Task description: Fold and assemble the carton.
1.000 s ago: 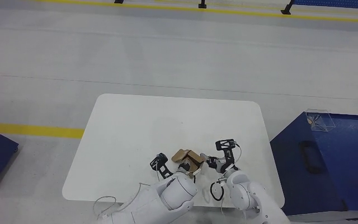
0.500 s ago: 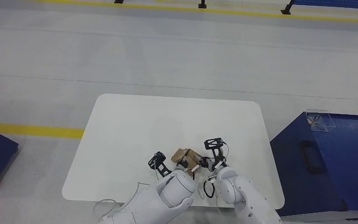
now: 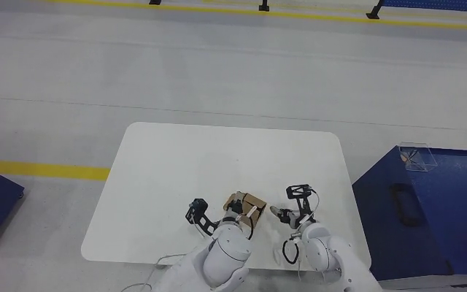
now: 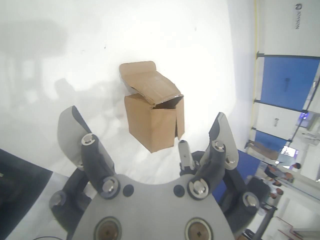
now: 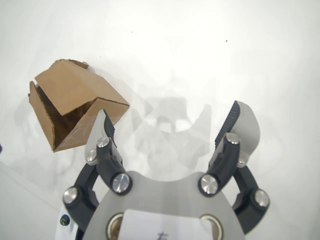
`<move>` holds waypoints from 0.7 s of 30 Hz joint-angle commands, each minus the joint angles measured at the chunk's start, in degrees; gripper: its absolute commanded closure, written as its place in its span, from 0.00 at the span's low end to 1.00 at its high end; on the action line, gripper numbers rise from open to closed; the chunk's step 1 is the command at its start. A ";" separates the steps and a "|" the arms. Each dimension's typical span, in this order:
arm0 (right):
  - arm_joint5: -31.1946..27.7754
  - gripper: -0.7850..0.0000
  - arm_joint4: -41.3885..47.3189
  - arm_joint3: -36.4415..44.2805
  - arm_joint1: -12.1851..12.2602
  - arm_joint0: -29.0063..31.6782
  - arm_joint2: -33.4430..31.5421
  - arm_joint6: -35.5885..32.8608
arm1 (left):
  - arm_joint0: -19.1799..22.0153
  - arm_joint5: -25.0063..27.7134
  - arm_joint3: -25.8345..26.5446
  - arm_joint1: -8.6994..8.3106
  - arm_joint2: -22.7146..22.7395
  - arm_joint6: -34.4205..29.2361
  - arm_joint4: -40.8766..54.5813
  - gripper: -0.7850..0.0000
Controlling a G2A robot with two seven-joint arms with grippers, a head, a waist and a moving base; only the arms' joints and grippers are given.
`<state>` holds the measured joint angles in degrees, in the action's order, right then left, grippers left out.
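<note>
The left gripper [image 4: 143, 118] and right gripper [image 5: 170, 111] have drawn back from the carton [image 3: 244, 205] on the surface [image 3: 182, 168]; both gape wide, holding nothing.

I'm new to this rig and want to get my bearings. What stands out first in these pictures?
A small brown cardboard carton sits on the white table near the robot's edge, its flaps only partly folded shut. The left gripper and the right gripper flank it, jaws open, neither gripping it.
</note>
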<state>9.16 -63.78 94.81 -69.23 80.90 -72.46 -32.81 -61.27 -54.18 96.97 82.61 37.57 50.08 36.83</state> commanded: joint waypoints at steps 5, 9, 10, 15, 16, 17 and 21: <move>0.97 0.00 0.62 -6.01 -1.24 -5.51 4.48 0.59 | -2.46 -0.07 2.79 -0.06 1.44 -0.06 -1.08 0.00; 0.98 0.00 2.69 -10.13 -2.27 -9.79 7.10 1.33 | -2.46 -0.07 2.79 -0.06 1.44 -0.06 -1.08 0.00; 0.78 0.00 3.16 -11.00 -2.52 -10.70 7.75 1.52 | -2.46 -0.07 2.79 -0.06 1.44 -0.06 -1.08 0.00; 0.88 0.00 3.45 -13.78 -3.41 -13.42 10.14 2.33 | -2.46 -0.07 2.79 -0.06 1.44 -0.06 -1.08 0.00; 1.08 0.00 3.04 -14.07 -3.45 -13.62 10.16 2.35 | -2.46 -0.07 2.79 -0.06 1.44 -0.06 -1.08 0.00; 1.48 0.00 2.52 -14.28 -3.45 -13.70 10.04 2.40 | -2.46 -0.07 2.79 -0.06 1.44 -0.06 -1.08 0.00; 2.85 0.00 2.57 -12.68 -3.34 -12.82 8.28 3.92 | -5.29 8.22 4.97 -0.17 5.34 -1.75 -0.51 0.00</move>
<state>11.90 -61.58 81.34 -72.64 67.64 -63.50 -29.43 -65.06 -50.95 100.87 82.48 41.30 49.07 35.93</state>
